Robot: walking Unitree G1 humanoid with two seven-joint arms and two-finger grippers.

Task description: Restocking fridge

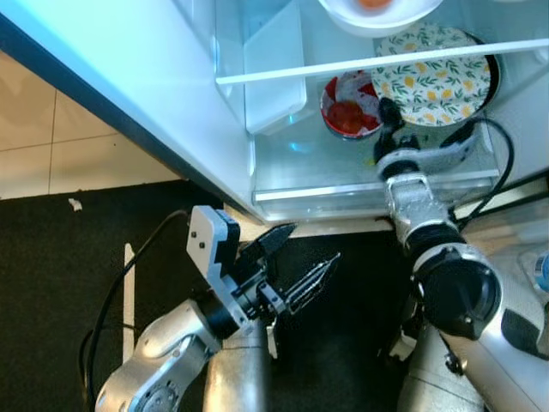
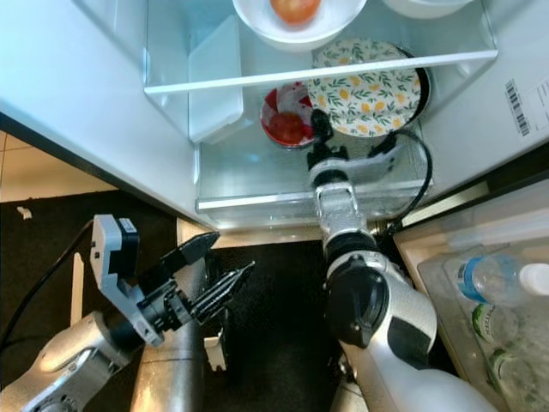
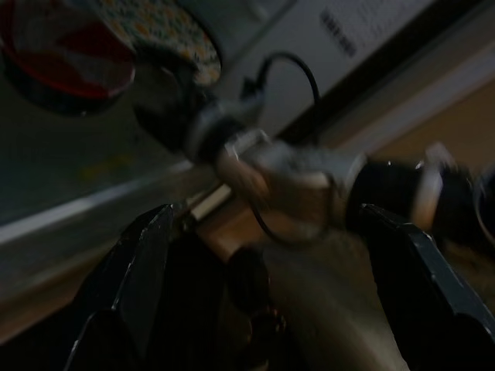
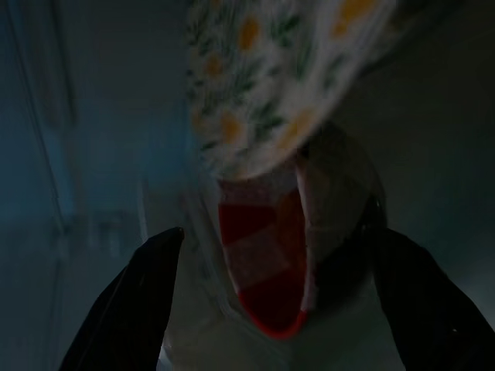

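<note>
Reaching into the open fridge (image 2: 103, 77), my right gripper (image 2: 319, 129) has its two fingers spread, pointing at one red-and-white bowl (image 2: 286, 120) on the lower glass shelf, just beside one dish under a lemon-print cover (image 2: 364, 86). One white bowl (image 2: 296, 21) on the shelf above holds an orange fruit (image 2: 294, 8). My left gripper (image 2: 210, 275) hangs over the dark floor, fingers apart and empty; the barcode label (image 2: 517, 107) on the fridge's side is too small to read.
</note>
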